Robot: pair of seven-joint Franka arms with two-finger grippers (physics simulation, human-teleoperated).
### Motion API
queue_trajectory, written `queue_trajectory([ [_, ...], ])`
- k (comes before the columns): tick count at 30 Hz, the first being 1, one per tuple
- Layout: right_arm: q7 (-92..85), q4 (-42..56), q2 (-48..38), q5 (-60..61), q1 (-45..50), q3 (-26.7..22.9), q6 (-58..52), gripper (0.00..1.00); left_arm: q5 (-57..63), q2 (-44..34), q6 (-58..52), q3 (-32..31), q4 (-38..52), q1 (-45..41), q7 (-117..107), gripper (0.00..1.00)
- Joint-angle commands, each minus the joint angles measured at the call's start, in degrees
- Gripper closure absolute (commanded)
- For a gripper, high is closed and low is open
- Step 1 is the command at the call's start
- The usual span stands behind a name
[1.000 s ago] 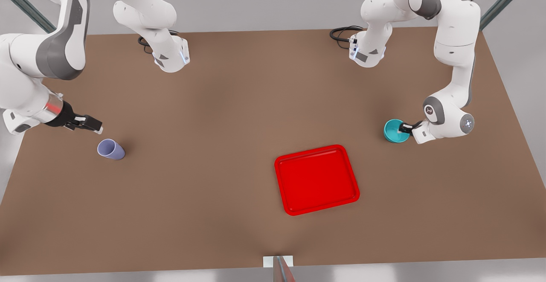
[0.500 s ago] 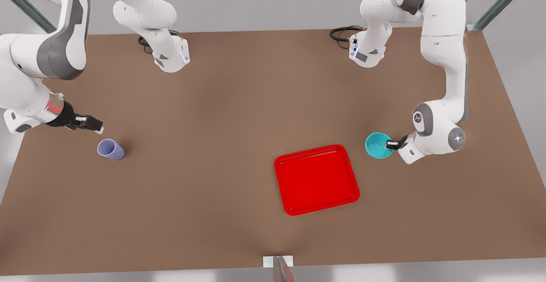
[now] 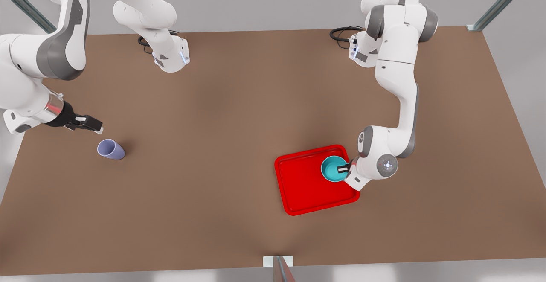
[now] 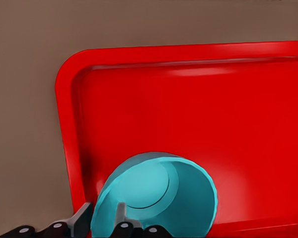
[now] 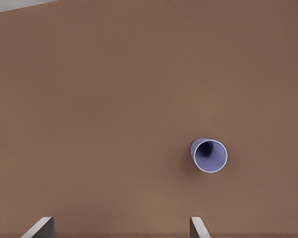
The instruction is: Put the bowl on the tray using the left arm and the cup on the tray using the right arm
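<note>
No writing or brand mark can be read on anything here. The small glossy teal round bowl (image 3: 333, 168) is over the flat bright red rectangular tray (image 3: 305, 184), near the tray's corner on the front view's right and far side, its mouth facing up and its inside holding nothing. The left arm's black gripper (image 3: 345, 169) pinches the bowl's rim, one of its fingers (image 4: 120, 216) inside the wall and the other outside (whether the bowl's base touches the tray floor cannot be told). In the left wrist view the bowl (image 4: 156, 196) sits above the tray (image 4: 188, 109) close to its raised rim.

The small lavender tapered cup (image 3: 111, 149) stands on the brown worktop (image 3: 222, 103) at the front view's left, well apart from the tray, mouth up and dark inside. The right arm's black gripper (image 3: 91, 125) hangs just beside and above the cup, not touching it, with its fingers (image 5: 39, 227) spread wide; the cup (image 5: 209, 155) lies beyond them.
</note>
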Motion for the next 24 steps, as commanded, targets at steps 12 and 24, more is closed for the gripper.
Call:
queue_trajectory([
  [12, 0.0, -0.1, 0.1, 0.0, -0.2, -0.1, -0.1, 0.00, 21.0, -29.4, -30.7, 0.1, -1.0, 6.2, 16.1, 0.00],
  [24, 0.0, -0.3, 0.0, 0.0, -0.3, -0.2, -0.1, 0.00, 21.0, -30.6, -34.7, 0.7, -0.2, 6.2, 17.8, 0.00],
])
